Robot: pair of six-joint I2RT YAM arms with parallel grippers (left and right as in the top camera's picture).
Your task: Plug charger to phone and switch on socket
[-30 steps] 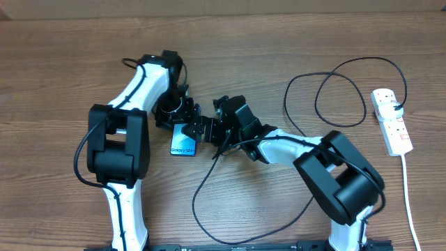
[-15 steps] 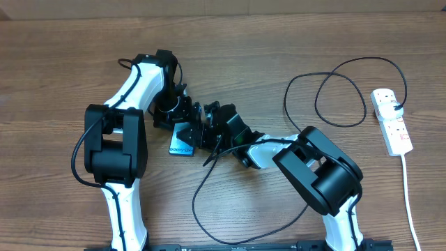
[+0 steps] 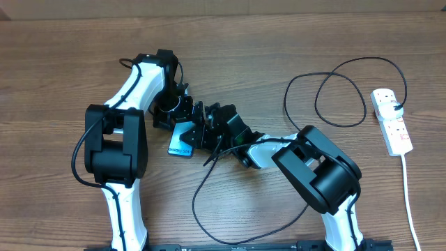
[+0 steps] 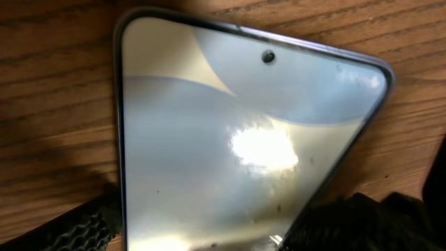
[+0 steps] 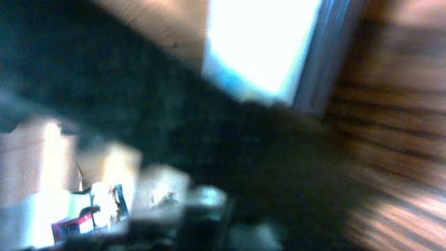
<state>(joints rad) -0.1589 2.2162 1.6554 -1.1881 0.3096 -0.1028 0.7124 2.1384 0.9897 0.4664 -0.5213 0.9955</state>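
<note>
We note the phone (image 3: 182,143) first: a slim rectangle with a dark rim and glossy pale blue-teal glass. It lies screen-up and slightly askew on the wood-grain table (image 3: 63,63), left of centre. In the left wrist view a bright glare sits mid-screen, and a small punch-hole lens shows near the far end. The left gripper (image 3: 178,120) is at the phone's upper end. A ribbed black pad (image 4: 87,226) sits against one long edge and dark finger material overlaps the other, but it is wide open, not clamped on the phone. The right gripper (image 3: 207,132) is just beside the phone's right edge. Its wrist view is smeared, and it is closing, but we cannot tell whether it is holding anything. The charger (image 3: 286,97), a thin black cable, emerges beside that gripper and runs in loose loops to the socket (image 3: 391,122). The socket is a white strip with red switches, well apart at the table's right side, its white cord (image 3: 408,195) trailing to the near edge.
</note>
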